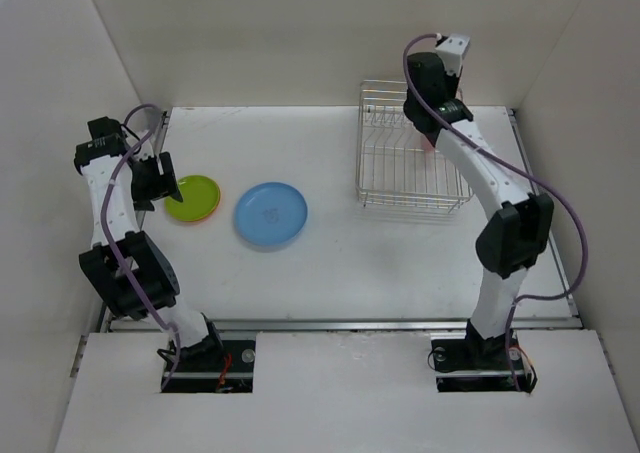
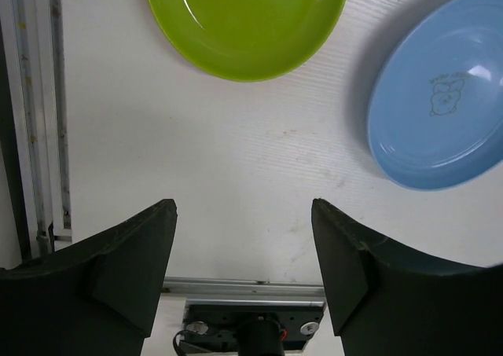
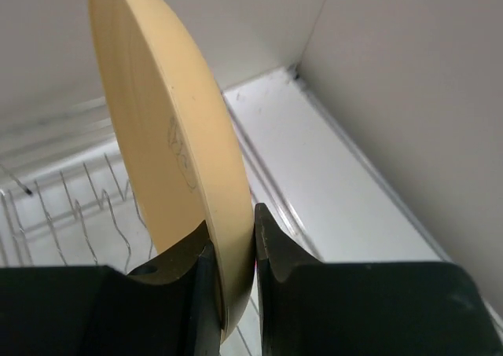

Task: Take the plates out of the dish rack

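Note:
A pale yellow plate [image 3: 161, 128] is held up clear of the wire dish rack [image 1: 405, 168], and my right gripper [image 3: 233, 242] is shut on its rim, one finger on each face. From above, the right gripper [image 1: 451, 91] sits over the rack's right side and the arm hides that plate. A blue plate [image 1: 271, 214] lies flat on the table left of the rack. A lime green plate [image 1: 190, 195] lies on an orange plate [image 1: 207, 216] further left. My left gripper [image 1: 155, 181] hovers beside that stack, open and empty [image 2: 244, 214].
White walls enclose the table on three sides, with the right wall close to the rack. A metal rail [image 2: 35, 104] runs along the table's left edge near the left arm. The rack's upright wires [image 3: 71, 199] stand left of the held plate.

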You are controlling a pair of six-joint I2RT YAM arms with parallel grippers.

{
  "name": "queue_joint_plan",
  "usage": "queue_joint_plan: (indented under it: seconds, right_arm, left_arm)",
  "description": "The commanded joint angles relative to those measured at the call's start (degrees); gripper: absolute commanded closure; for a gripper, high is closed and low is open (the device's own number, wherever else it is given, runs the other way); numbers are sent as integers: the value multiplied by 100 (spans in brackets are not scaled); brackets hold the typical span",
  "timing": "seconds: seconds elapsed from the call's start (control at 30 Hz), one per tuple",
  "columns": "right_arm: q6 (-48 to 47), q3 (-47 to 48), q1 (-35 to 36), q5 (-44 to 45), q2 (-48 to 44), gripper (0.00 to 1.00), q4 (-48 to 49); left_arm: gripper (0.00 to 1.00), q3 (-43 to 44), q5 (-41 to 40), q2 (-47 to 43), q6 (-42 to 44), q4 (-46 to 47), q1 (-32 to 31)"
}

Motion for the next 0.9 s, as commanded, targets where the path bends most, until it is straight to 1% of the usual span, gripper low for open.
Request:
queue_joint_plan:
  seconds: [0.0, 0.07, 0.1, 0.2, 0.23, 0.3, 0.33, 0.4, 0.47, 0.53, 0.63, 0.7, 0.8, 0.87]
  right_arm:
    - [-852, 240, 280, 1041, -899, 100, 909]
    - [-1115, 310, 448, 1113, -1214, 100, 1041]
    - [-1117, 249, 675, 1052, -1338, 100, 1041]
    - [-1117, -242, 1089, -332, -1786, 100, 857]
    - [-1117, -374, 1378, -1494, -1787, 100, 770]
    - [-837, -542, 1608, -2791, -1709, 100, 385]
    - [-713, -542, 1687, -4347, -1586, 100, 269]
    - [-432, -542, 1758, -5718, -1123, 100, 276]
    - [121, -542, 1820, -6852, -743, 100, 460]
    - [542, -464, 1881, -7226, -191, 100, 732]
    - [799, -323, 1881, -7657, 451, 100, 961]
    - [984, -261, 1881, -7929, 716, 100, 1076]
    - [1124, -208, 1881, -8176, 1287, 100, 1147]
    - [1125, -208, 1881, -8177, 1472, 100, 1147]
  left_arm:
    - [33, -112, 187, -406, 112, -179, -6]
    - [33, -165, 239, -556, 165, -232, -6]
    - [32, -243, 240, -608, 217, -232, -6]
    - [32, -402, 240, -776, 217, -232, -6]
    - [31, -463, 240, -854, 270, -232, -6]
    - [30, -525, 240, -916, 270, -232, -6]
    - [29, -525, 292, -917, 270, -232, -6]
    - [29, -586, 292, -969, 322, -284, -6]
    - [29, -648, 240, -1021, 323, -284, -6]
    - [29, -709, 178, -1083, 384, -284, -6]
    - [29, -850, 55, -1145, 437, -284, -6]
    - [27, -912, -59, -1198, 437, -284, -6]
    - [27, -965, -111, -1198, 437, -223, -6]
    - [27, -965, -112, -1128, 437, -223, -6]
